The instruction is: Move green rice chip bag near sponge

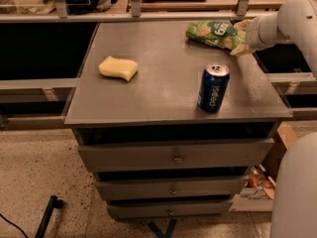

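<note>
The green rice chip bag (213, 33) lies flat at the back right of the grey cabinet top (163, 90). The pale yellow sponge (118, 67) lies on the left side of the top, far from the bag. My gripper (241, 36) is at the bag's right end, at the right edge of the top, on the end of the white arm (280, 24) that reaches in from the right. The gripper touches or overlaps the bag's end, and the bag rests on the surface.
A blue Pepsi can (213, 87) stands upright at the front right, between the bag and the front edge. Rails and clutter run along the back (133, 14). Drawers (173, 155) sit below the top. A box (257, 182) stands on the floor at the right.
</note>
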Tool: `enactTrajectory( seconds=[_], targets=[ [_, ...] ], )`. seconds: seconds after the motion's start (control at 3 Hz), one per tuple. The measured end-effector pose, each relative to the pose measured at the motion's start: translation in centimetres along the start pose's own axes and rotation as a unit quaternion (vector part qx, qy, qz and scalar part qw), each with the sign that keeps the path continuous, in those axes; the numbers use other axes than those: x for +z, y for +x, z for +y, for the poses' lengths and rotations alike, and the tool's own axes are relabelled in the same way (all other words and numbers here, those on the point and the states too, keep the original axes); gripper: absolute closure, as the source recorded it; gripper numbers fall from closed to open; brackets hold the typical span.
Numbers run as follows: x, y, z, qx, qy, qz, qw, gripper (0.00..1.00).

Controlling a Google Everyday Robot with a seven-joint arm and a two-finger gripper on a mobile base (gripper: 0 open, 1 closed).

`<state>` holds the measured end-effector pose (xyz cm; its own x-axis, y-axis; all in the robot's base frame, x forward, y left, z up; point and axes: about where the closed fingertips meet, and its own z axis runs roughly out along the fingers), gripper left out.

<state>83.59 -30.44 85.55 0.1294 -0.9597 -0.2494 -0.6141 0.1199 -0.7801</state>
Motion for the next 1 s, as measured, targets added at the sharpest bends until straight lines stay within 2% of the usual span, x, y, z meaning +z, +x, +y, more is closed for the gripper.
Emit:
enactTrajectory(
  seconds=[0.33,0.67,1.0],
  targets=[
    [0.9,-0.7,-0.9,-0.001,0.003,-0.002,1.0,0.38],
    [1.6,-1.0,-1.4,-0.002,0.005,-0.003,1.0,0.46],
    [2.3,-1.0,-1.3,-0.002,0.0,0.0,1.0,0.46]
  ],
)
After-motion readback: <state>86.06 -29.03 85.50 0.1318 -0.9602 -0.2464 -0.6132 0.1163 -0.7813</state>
